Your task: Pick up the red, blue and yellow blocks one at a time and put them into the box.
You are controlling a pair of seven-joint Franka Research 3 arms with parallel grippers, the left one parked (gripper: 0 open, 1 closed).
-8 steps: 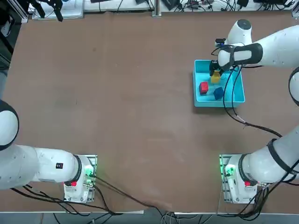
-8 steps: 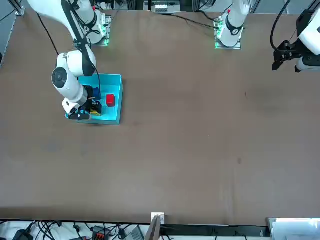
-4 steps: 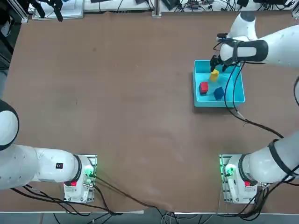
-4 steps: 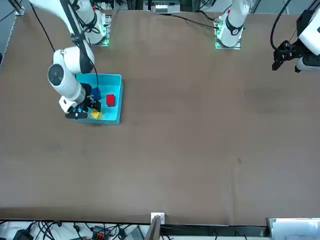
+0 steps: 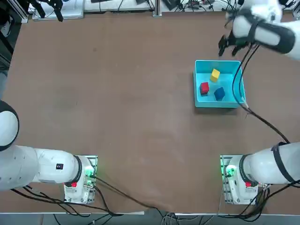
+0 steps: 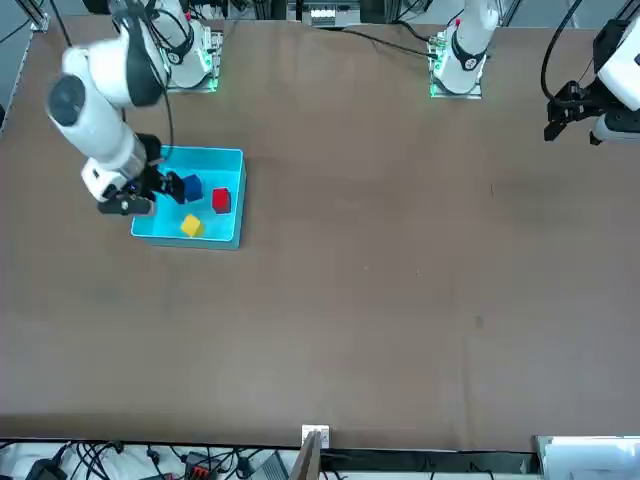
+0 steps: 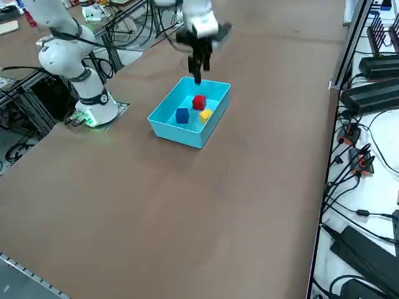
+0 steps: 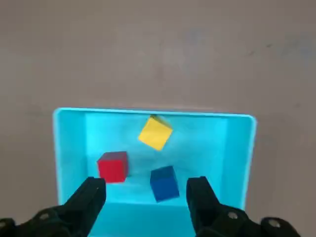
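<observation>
Fingers (image 8: 201, 197) of the right gripper (image 8: 145, 195) stood apart above the box (image 8: 69, 109), where red (image 8: 113, 168), blue (image 8: 164, 183) and yellow blocks (image 8: 155, 133) lay.

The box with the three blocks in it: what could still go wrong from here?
Not much, I think, as the red block, blue block and yellow block all lie inside the box. The open right gripper is near the box, so a low swing might bump its thin wall. The arm's dangling cable crosses the box's edge in the top view and could perhaps snag it.
</observation>
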